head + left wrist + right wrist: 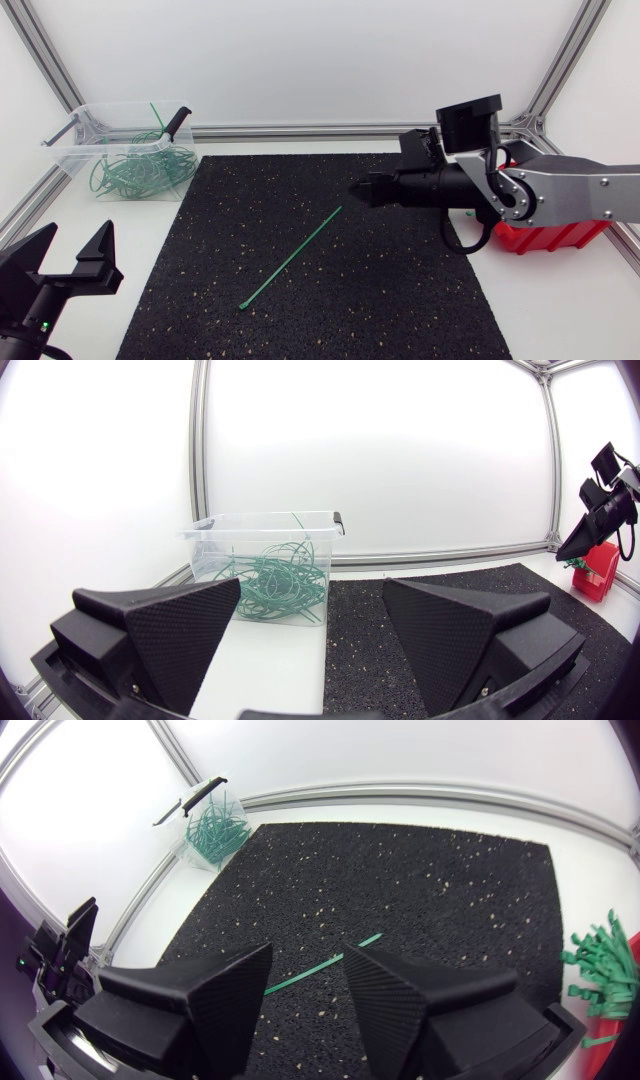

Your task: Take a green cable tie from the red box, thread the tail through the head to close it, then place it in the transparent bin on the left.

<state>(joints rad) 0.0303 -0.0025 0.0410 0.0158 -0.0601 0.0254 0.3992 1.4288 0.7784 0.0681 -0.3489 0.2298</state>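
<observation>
Right gripper (356, 189), fingers spread and empty, hangs near the loose cable tie (290, 258), whose flat lie on the mat (200, 250) risks a slipped pinch.

This looks like a robotics lab, arranged as a closed test cell. The white desk (560, 320) is bordered by a frame of aluminium profiles (300, 130) with plain white panels (300, 60) behind it. A black speckled mat (380, 280) covers its middle. A left arm (30, 300) and a right arm (570, 190) come in from the sides, and a transparent bin (262, 528) holds many identical green ties.
</observation>
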